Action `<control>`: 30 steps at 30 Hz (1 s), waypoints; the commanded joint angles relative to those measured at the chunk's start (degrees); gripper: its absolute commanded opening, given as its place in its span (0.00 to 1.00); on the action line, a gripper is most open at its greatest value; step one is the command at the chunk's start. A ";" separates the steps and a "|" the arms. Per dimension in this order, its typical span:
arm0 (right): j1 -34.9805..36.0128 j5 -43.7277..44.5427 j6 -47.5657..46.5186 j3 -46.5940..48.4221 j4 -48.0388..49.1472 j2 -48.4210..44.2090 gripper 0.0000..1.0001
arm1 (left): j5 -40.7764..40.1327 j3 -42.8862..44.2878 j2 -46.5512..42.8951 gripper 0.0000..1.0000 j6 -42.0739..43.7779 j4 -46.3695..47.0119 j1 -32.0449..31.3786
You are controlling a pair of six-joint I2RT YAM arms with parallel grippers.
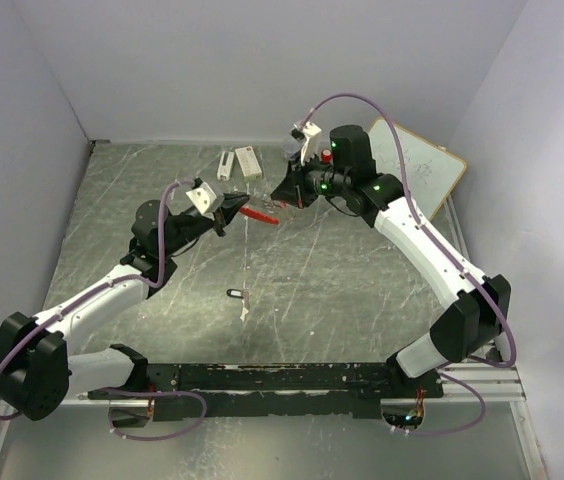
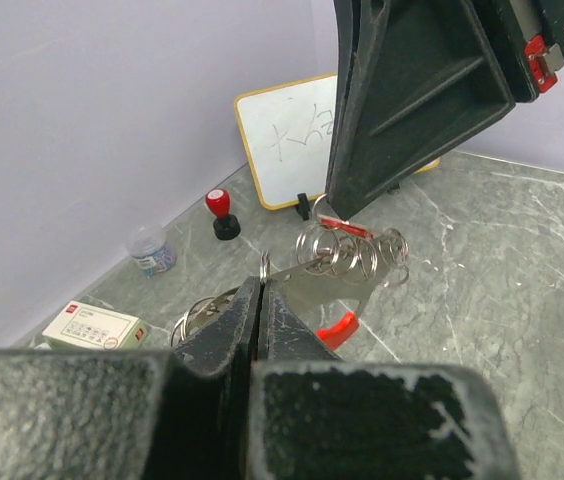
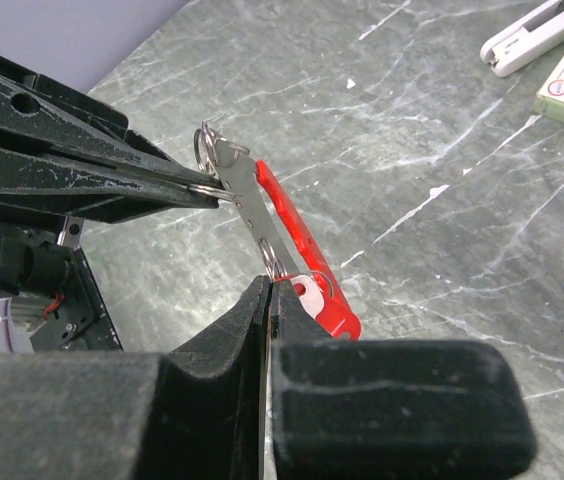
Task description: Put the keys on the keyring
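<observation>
**Grey worktop (image 1: 362, 300), keyring (image 1: 260, 214) held aloft**

Both the left tool (image 2: 262, 285) and the right tool (image 3: 268, 290) are clenched on the keyring (one end apiece), above the worktop. A black key (image 1: 234, 293) lies well apart below. Uneven pull could twist the keyring free and drop it.

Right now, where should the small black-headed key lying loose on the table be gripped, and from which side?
Probably take the tiny silver-bladed key by its black plastic head, coming straight down from above: it lies flat on the grey marbled table, nothing beside it but a small white scrap, and the head looks like its bulkiest part.
</observation>
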 commanded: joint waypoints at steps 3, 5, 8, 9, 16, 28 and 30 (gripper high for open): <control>-0.48 2.34 -0.83 2.70 0.74 -1.10 0.00 | -1.84 -1.48 -0.38 0.07 -0.99 2.73 0.42; -0.53 3.01 -0.91 2.91 1.26 -1.24 0.00 | -1.92 -1.54 -0.38 0.07 -1.18 2.69 0.43; -0.58 3.75 -1.05 3.37 2.24 -1.49 0.00 | -1.67 -1.62 -0.38 0.07 -1.67 2.71 0.39; -0.50 4.09 -1.01 3.42 2.78 -1.55 0.00 | -1.52 -1.70 -0.38 0.07 -1.80 2.82 0.38; -0.57 5.94 -1.82 3.64 6.08 -2.19 0.00 | -0.93 -1.17 -0.20 0.07 -2.35 2.12 0.39; -0.67 7.50 -4.72 3.42 7.98 -2.85 0.00 | -4.13 -1.58 -3.12 0.66 -4.94 1.17 0.34; -0.64 7.61 -6.09 3.51 7.47 -2.93 0.00 | -4.91 -1.86 -3.88 0.68 -4.69 1.73 0.39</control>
